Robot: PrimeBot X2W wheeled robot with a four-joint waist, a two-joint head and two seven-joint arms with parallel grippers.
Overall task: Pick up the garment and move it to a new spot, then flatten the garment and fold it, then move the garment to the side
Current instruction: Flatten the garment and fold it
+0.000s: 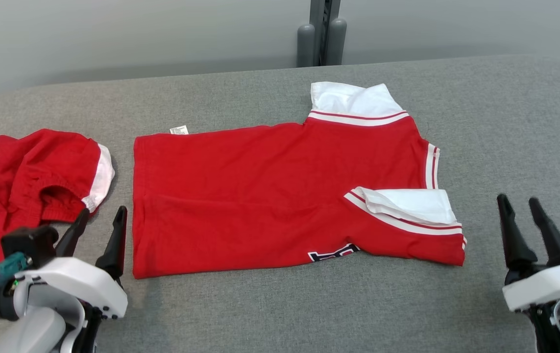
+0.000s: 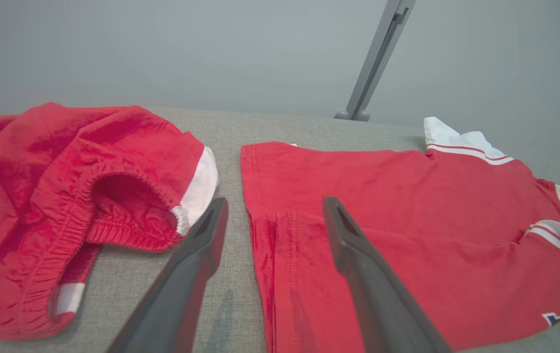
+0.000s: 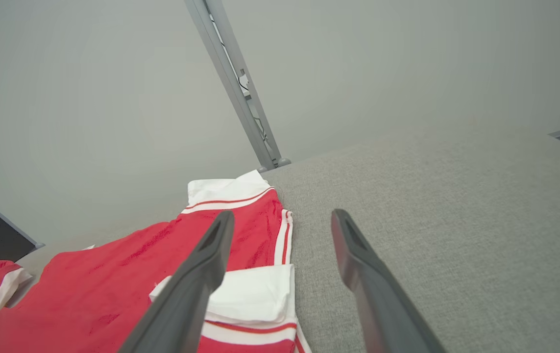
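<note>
Two garments: a red shirt and a pair of red shorts, both down on the grey worktop, a strip of bare cloth between them.
Shirt: lying flat and lengthwise across the middle of the worktop, hem end toward the robot's left, white striped trim toward its right.
Far sleeve: one white sleeve sticks out past the shirt's far edge.
Near sleeve: the other white sleeve is folded back onto the red body.
Small details: a white label peeks out at the far left corner, and dark lettering shows at the near edge.
Shorts: bunched up at the robot's far left, waistband gaping, white cuff turned toward the shirt.
Left arm: low at the near left, its dark fingers pointing away from the robot, tips by the gap between shorts and shirt.
Left jaws: spread wide, nothing between them; in the left wrist view one finger sits over the bare strip and the other over the shirt's hem corner.
Right arm: low at the near right, its fingers aimed the same way, off to the right of the shirt.
Right jaws: released, empty, with grey worktop between them in the right wrist view.
Behind: a grey post stands at the far edge against a pale wall.
</note>
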